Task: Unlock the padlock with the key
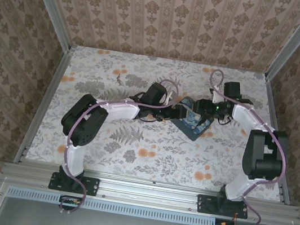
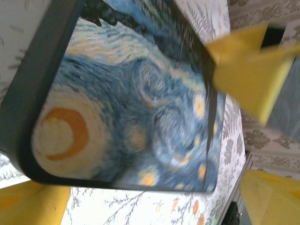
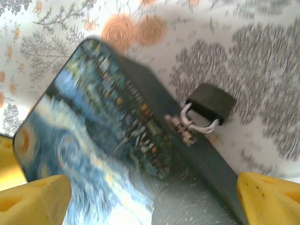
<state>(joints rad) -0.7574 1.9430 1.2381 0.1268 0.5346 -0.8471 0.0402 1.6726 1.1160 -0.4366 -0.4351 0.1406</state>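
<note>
The padlock (image 3: 212,102) is a small, dark-looking lock lying on the tablecloth. Its silver shackle runs through the hasp (image 3: 180,127) on the side of the blue box (image 3: 93,131) with the swirly starry print. My right gripper (image 3: 152,190) hovers open over the box, a yellow finger on each side, with the padlock ahead of it. My left gripper (image 2: 150,187) is open too and close over the box lid (image 2: 131,103) from the other side. From above, both grippers (image 1: 176,112) (image 1: 205,108) meet at the box (image 1: 192,126). The key is out of view.
The box lies on a flower-print tablecloth (image 1: 133,144) in the middle of the walled table. A patterned wall (image 1: 170,19) closes the back, with metal rails along both sides. A yellow finger (image 2: 248,65) of the other gripper shows past the box's far edge.
</note>
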